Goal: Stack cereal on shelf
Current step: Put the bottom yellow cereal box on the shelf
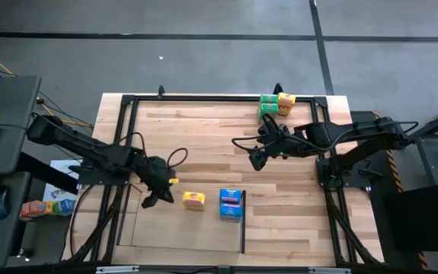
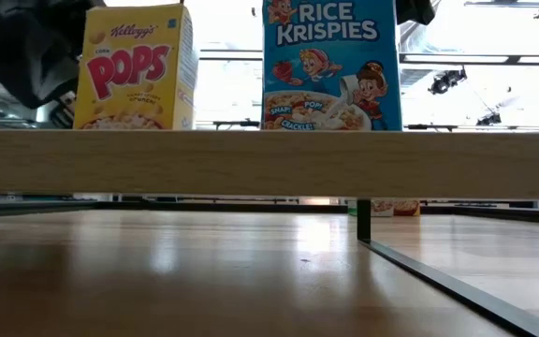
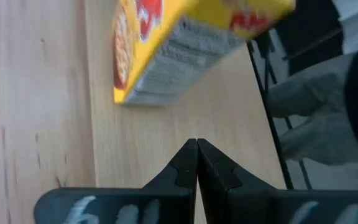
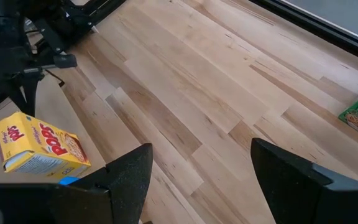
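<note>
A yellow-orange Pops box [image 1: 194, 200] [image 2: 137, 67] and a blue Rice Krispies box [image 1: 231, 204] [image 2: 331, 64] stand upright side by side on the pale flat shelf [image 1: 166, 228], whose black bar [image 1: 243, 228] runs along its right side. My left gripper [image 1: 149, 202] [image 3: 197, 144] is shut, just left of the yellow-orange box [image 3: 166, 50], not touching it. My right gripper [image 1: 255, 161] [image 4: 201, 155] hovers open over the table's middle right. Green boxes [image 1: 268, 108] and another yellow-orange box [image 1: 286, 103] sit at the far right corner.
A large black metal frame [image 1: 204, 97] rims the wooden table, with uprights near both arm bases. Cables trail from both wrists. In the low view the shelf's front edge [image 2: 269, 164] crosses the picture. Bare wood lies between the shelf and the far boxes.
</note>
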### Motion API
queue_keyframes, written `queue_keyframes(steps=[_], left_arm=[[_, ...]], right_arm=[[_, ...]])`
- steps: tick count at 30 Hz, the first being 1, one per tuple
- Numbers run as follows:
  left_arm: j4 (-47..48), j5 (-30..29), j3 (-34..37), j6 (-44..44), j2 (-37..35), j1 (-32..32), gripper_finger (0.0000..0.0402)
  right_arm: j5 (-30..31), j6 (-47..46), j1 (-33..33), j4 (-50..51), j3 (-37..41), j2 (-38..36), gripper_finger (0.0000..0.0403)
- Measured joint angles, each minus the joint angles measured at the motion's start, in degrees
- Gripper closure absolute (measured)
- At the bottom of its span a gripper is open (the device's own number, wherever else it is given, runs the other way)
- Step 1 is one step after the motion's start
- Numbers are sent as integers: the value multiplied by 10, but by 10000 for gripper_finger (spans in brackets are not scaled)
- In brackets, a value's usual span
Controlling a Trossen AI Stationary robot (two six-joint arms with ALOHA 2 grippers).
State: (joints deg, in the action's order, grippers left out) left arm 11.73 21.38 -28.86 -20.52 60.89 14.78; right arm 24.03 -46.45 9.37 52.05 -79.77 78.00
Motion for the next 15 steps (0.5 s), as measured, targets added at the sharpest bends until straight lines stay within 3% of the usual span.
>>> queue_keyframes(steps=[9, 15], left_arm=[[56, -52, -70, -4, 65, 35, 401], [25, -72, -73, -3, 97, 49, 401]], right_arm=[[1, 0, 0, 0, 0, 0, 139], [6, 3, 0, 0, -1, 0, 139]])
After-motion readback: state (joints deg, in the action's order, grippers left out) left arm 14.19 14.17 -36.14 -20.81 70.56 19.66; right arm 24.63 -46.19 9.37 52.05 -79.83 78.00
